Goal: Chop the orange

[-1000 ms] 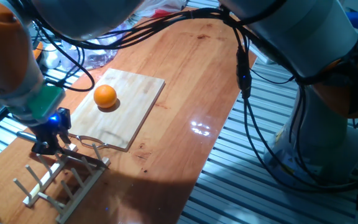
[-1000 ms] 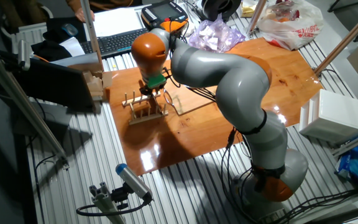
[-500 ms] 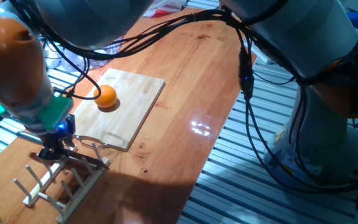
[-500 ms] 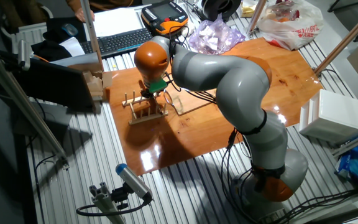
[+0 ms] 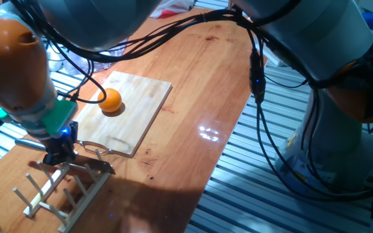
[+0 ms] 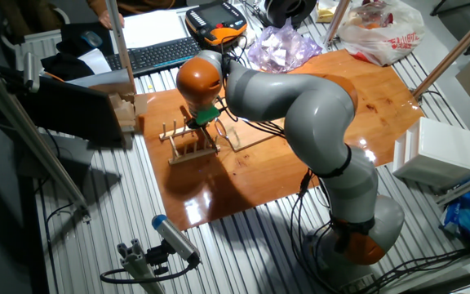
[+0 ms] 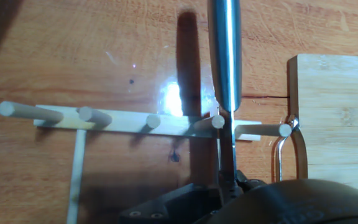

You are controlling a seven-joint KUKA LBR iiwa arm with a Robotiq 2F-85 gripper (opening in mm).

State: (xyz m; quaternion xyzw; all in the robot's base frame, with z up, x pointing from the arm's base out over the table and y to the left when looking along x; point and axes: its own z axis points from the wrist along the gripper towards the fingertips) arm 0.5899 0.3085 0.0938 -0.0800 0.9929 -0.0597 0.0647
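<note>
The orange (image 5: 110, 100) sits whole on the pale wooden cutting board (image 5: 141, 103), near its far-left part. My gripper (image 5: 60, 154) is left of the board's near corner, just above a wooden peg rack (image 5: 63, 188). In the hand view a steel knife (image 7: 224, 62) runs from its round handle down as a thin blade into my closed fingers (image 7: 188, 198), over the rack's pegs (image 7: 135, 121). The board's edge (image 7: 334, 112) and its wire loop show at the right. In the other fixed view my gripper (image 6: 202, 122) is above the rack (image 6: 190, 145); the orange is hidden by the arm.
A keyboard (image 6: 149, 53), an orange-and-black handheld device (image 6: 215, 18) and plastic bags (image 6: 280, 45) lie at the table's far side. A cardboard box (image 6: 125, 110) stands left of the rack. The arm's cables hang over the table (image 5: 193, 77).
My gripper has moved a little right and lower onto the rack's end with the knife. The orange and the board have not moved.
</note>
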